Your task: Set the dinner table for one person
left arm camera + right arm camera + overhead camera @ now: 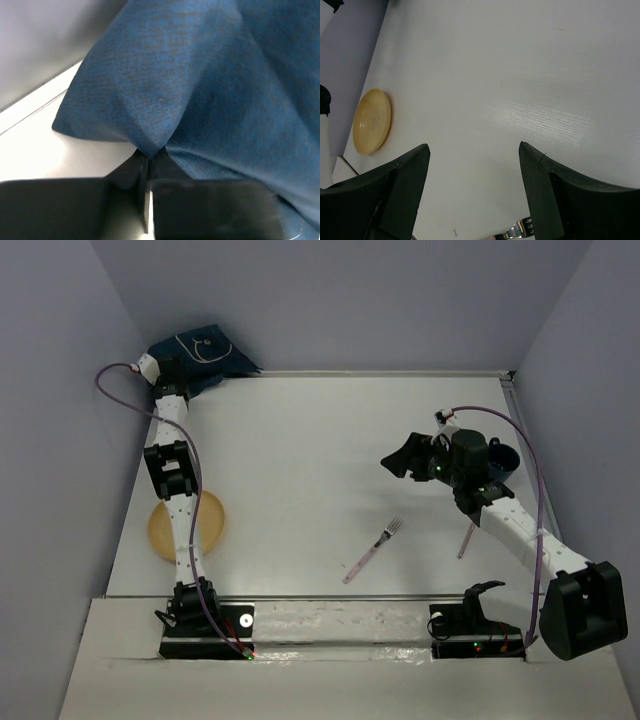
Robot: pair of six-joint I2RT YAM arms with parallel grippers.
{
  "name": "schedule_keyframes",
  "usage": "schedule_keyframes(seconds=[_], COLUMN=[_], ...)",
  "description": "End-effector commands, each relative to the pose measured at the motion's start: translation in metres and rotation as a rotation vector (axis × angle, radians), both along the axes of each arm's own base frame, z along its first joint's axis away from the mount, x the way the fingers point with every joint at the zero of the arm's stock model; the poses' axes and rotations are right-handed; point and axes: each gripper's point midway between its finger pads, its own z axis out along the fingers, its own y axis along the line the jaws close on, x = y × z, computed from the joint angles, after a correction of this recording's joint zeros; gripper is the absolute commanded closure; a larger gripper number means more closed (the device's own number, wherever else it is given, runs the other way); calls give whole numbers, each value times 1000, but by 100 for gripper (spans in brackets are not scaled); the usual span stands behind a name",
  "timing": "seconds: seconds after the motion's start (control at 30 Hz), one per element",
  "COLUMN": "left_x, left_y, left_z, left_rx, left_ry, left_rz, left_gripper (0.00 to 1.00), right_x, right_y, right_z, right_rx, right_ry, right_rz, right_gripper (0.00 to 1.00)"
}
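Observation:
The white dinner table [300,450] fills the top view. A navy placemat [205,355] with a white drawing lies bunched in the far left corner; it fills the left wrist view [200,75]. My left gripper [170,380] is shut on a pinched fold of the placemat [148,152]. My right gripper [400,460] is open and empty, held above the table at the right; its fingers [405,175] frame bare table. A pink-handled fork [375,548] lies near the table's front middle; its tines show in the right wrist view [517,231]. A yellow plate [187,525] sits at the left, partly under the left arm.
A dark blue cup [503,458] stands at the right behind the right wrist. A pink-handled utensil [466,538] lies by the right arm, partly hidden. Lavender walls [50,440] close in the table on three sides. The plate also shows in the right wrist view [371,121].

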Motion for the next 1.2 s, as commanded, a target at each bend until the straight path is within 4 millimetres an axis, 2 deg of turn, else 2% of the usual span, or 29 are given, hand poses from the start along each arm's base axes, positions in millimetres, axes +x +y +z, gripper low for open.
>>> schedule_keyframes(seconds=[0.0,0.07,0.1,0.13,0.17,0.2,0.27,0.3,0.37,0.43,0.47,0.5,0.53,0.57,0.63,0.67,0.73,0.77,0.8,0.83,0.87,0.9,0.93,0.97,1.0,1.03,1.07,1.13,1.17], left_x=[11,17,20,24,26,28,23,17,3,-10,-26,-31,-41,-55,-73,-91,-109,-124,-136,-144,-157,-163,-168,-172,-184,-188,-201,-214,-228], left_y=[-11,-30,-40,-64,-80,-110,-144,-161,-209,-230,-258,-257,-266,-277,-292,-310,-328,-336,-352,-357,-358,-362,-365,-368,-375,-385,-387,-394,-403], left_z=[18,34,54,69,102,121,157,191,236,263,278,290,293,315,327,334,343,351,356,348,359,352,325,312,312,271,280,263,248], left_rx=[-21,-58,-64,-68,-50,-15,19,40,66,78,83,100,98,113,112,103,128,129,129,143,160,166,147,128,112,53,27,-44,-125], left_ry=[-52,-85,-118,-137,-178,-191,-216,-253,-295,-317,-308,-325,-304,-324,-319,-305,-299,-297,-299,-266,-270,-239,-164,-134,-136,-89,-129,-136,-144], left_rz=[-69,-135,-163,-221,-258,-325,-400,-434,-540,-590,-660,-666,-697,-731,-791,-848,-910,-945,-986,-1016,-1021,-1032,-1049,-1064,-1088,-1124,-1138,-1160,-1191], left_gripper=[100,100,100,100,100,100,100,100,100,100,100,100,100,100,100,100,100,100,100,100,100,100,100,100,100,100,99,82,51], right_x=[10,10,11,12,11,11,10,10,11,11,11,11,10,9,8,8,7,8,9,10,11,9,10,10,11,12,12,13,15], right_y=[7,8,8,9,10,10,11,11,10,8,5,3,1,-2,-7,-10,-14,-17,-17,-18,-19,-21,-22,-22,-23,-22,-23,-25,-27], right_z=[27,28,28,32,33,37,41,42,45,45,44,44,43,48,48,48,49,48,51,51,51,43,43,42,41,40,37,34,32], right_rx=[42,44,45,50,52,56,58,58,51,36,9,3,-17,-26,-44,-57,-67,-77,-81,-84,-87,-101,-110,-112,-116,-121,-128,-141,-157], right_ry=[-83,-81,-81,-87,-90,-97,-107,-111,-127,-129,-138,-131,-137,-154,-159,-165,-174,-174,-180,-181,-182,-154,-154,-152,-151,-147,-139,-133,-129], right_rz=[15,20,23,26,30,33,40,40,39,37,30,20,19,9,-16,-27,-44,-59,-61,-66,-71,-72,-77,-77,-80,-78,-78,-85,-95], right_gripper=[23,23,23,23,23,23,22,21,19,16,14,13,12,9,7,4,0,0,0,0,0,0,0,0,0,0,0,0,0])
